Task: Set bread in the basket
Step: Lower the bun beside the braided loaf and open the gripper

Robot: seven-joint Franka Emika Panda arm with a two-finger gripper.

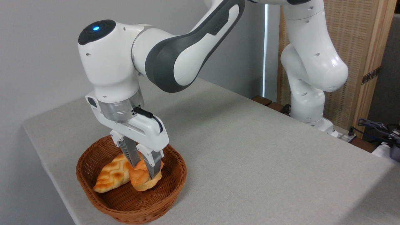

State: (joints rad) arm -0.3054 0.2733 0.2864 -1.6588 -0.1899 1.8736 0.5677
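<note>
The white arm (pixel 175 59) reaches in from the far right and bends down over the near left part of the grey counter (pixel 250 150); its hand (pixel 144 168) points down into the basket (pixel 131 203), a round brown wicker one that stands close to the counter's near left edge; the two fingers (pixel 153 164) are opening around the bread (pixel 142 179), one on the far side and one on the near right side of it, so the hand is letting go of the bun; the bread is small, round and orange-golden, with a paler base turned toward the near side, and it sits tilted inside the basket, low over the woven bottom; whether it rests on the weave or hangs just clear of it cannot be told; just to its left, touching it, lies a long braided loaf (pixel 111 175) in gold and cream, stretched from the far middle of the basket toward its near left wall; the far end of the loaf is hidden behind the fingers; a blue light (pixel 95 28) glows on the dark cap of the arm's joint above the hand; the arm's base (pixel 309 115) stands at the far right edge of the counter, with a wooden screen (pixel 359 47) behind it and cables (pixel 378 128) at the right.
</note>
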